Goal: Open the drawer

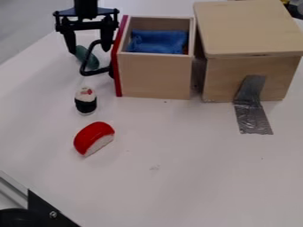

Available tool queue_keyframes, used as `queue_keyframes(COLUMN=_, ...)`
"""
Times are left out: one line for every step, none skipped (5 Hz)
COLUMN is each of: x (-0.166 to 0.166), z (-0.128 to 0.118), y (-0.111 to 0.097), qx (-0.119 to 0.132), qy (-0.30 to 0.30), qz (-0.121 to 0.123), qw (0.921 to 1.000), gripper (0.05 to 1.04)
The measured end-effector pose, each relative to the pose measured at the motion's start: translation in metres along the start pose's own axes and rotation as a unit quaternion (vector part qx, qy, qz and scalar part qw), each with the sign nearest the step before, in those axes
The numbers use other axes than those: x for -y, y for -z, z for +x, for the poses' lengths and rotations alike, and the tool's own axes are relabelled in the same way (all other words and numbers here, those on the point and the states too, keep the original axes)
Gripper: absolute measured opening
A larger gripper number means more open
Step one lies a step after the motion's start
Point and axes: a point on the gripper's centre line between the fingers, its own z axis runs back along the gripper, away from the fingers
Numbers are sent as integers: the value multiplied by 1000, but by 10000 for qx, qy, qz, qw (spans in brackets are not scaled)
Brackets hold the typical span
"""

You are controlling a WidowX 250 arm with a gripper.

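The gripper (89,50) hangs at the upper left, open, its two fingers spread apart near the black handle (84,62) of the drawer. One fingertip overlaps the handle's upper end in the view; whether they touch I cannot tell. The wooden drawer (155,75), with its red front (116,66) facing left, stands well out to the left of the wooden box (248,29). Inside the drawer lies a blue cloth (157,42).
Behind the handle lies a green object (87,57). Toy sushi, one black and white (86,104) and one red and white (93,136), rest on the white table (177,177) left of centre. Grey tape (251,108) runs from the box to the table.
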Motion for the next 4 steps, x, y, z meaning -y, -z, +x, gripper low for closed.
queue_keyframes(x=13, z=-4, y=-37, qx=186, qy=313, qz=-230, qw=9991, gripper=1000)
queue_keyframes(x=22, z=-16, y=-88, qx=504, qy=693, qz=-531, qw=9949, gripper=1000)
queue_keyframes(x=20, z=-29, y=-130, qx=798, qy=1477, qz=-487, qw=9846, gripper=1000)
queue_keyframes(x=18, z=-36, y=-138, qx=694, qy=2401, qz=-392, qw=9675, gripper=1000)
